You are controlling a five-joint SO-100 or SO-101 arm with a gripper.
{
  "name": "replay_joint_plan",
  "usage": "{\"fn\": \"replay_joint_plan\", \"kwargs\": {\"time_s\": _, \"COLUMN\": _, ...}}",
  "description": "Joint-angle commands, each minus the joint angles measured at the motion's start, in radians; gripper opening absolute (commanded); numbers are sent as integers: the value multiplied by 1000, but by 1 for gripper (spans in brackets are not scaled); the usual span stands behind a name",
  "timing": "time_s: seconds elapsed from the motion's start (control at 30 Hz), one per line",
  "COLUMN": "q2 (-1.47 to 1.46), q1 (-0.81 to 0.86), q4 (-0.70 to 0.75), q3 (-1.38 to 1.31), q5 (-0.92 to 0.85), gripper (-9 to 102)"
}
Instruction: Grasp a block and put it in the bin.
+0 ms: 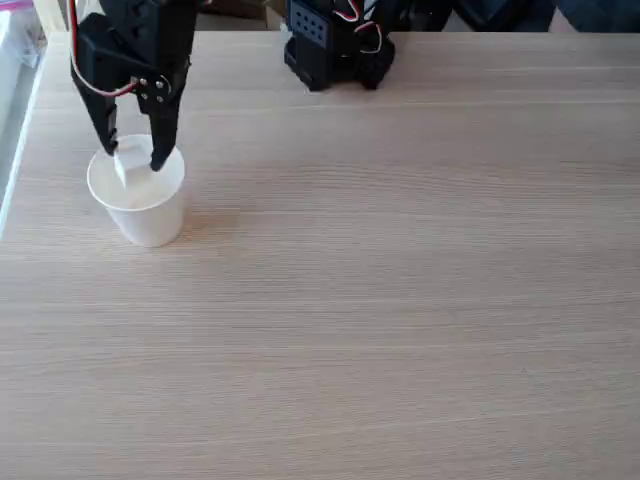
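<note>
The bin is a white paper cup (143, 215) standing upright at the left of the wooden table in the fixed view. My black gripper (133, 160) hangs straight over its mouth, with the fingertips just inside the rim. The small white block (131, 168) sits between the two fingers at rim level, and its lower part dips into the cup's opening. The fingers stand about one block width apart and are opening.
The arm's black base (335, 45) stands at the table's back edge, right of the cup. The table's left edge (20, 150) runs close to the cup. Bare wood stretches to the right and front.
</note>
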Motion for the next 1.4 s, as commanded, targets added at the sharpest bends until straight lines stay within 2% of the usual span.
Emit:
{"fn": "replay_joint_plan", "kwargs": {"time_s": 0.0, "q2": 8, "q1": 3, "q4": -9, "q3": -38, "q5": -11, "gripper": 21}}
{"fn": "replay_joint_plan", "kwargs": {"time_s": 0.23, "q2": 9, "q1": 9, "q4": -9, "q3": -41, "q5": -35, "gripper": 25}}
{"fn": "replay_joint_plan", "kwargs": {"time_s": 0.4, "q2": 17, "q1": 9, "q4": -9, "q3": -41, "q5": -32, "gripper": 24}}
{"fn": "replay_joint_plan", "kwargs": {"time_s": 0.5, "q2": 48, "q1": 0, "q4": -12, "q3": -26, "q5": -28, "gripper": 17}}
{"fn": "replay_joint_plan", "kwargs": {"time_s": 0.63, "q2": 150, "q1": -37, "q4": -44, "q3": 54, "q5": 12, "gripper": 0}}
{"fn": "replay_joint_plan", "kwargs": {"time_s": 0.77, "q2": 301, "q1": -89, "q4": -57, "q3": 192, "q5": 28, "gripper": 0}}
{"fn": "replay_joint_plan", "kwargs": {"time_s": 0.93, "q2": 551, "q1": -224, "q4": -77, "q3": 437, "q5": 81, "gripper": 0}}
{"fn": "replay_joint_plan", "kwargs": {"time_s": 1.13, "q2": 833, "q1": -474, "q4": -207, "q3": 782, "q5": 210, "gripper": 0}}
{"fn": "replay_joint_plan", "kwargs": {"time_s": 1.37, "q2": 1071, "q1": -735, "q4": -282, "q3": 1118, "q5": 333, "gripper": 0}}
